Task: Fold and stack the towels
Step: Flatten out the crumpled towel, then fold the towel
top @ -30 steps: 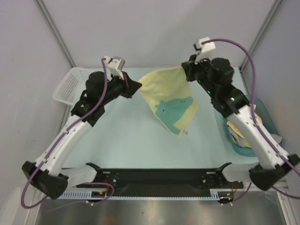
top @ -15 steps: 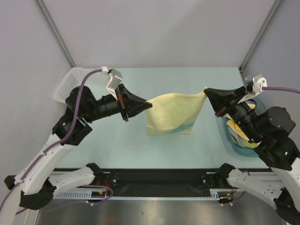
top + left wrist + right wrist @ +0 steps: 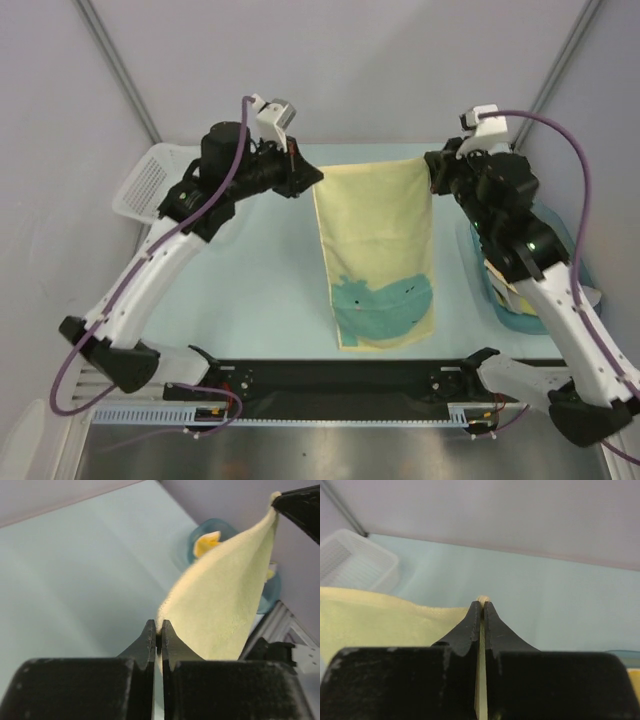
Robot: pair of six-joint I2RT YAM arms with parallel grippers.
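A pale yellow terry-cloth towel (image 3: 375,225) is held spread between the two arms above the pale green table (image 3: 250,270). The left gripper (image 3: 318,178) is clenched on its far-left corner. In the left wrist view the two black fingertips (image 3: 150,632) press together with the cloth's edge pinched between them. The right gripper (image 3: 430,170) is likewise clamped on the far-right corner, and a nub of yellow fabric pokes out above its closed tips in the right wrist view.

The held short edge is pulled fairly taut and runs left to right across the far half of the table. From it, the towel's long axis runs straight toward the arm bases in the top view. Its free short edge ends near the black bar at the table's near side. Whether that lower edge touches the table cannot be told. A teal cartoon print (image 3: 385,300) sits on the lower third, facing up toward the overhead camera.

A white mesh plastic basket (image 3: 150,185) stands at the far-left corner of the table. A blue translucent tub (image 3: 518,322) sits at the right edge, partly hidden by the right arm, with yellow cloths (image 3: 497,275) inside.
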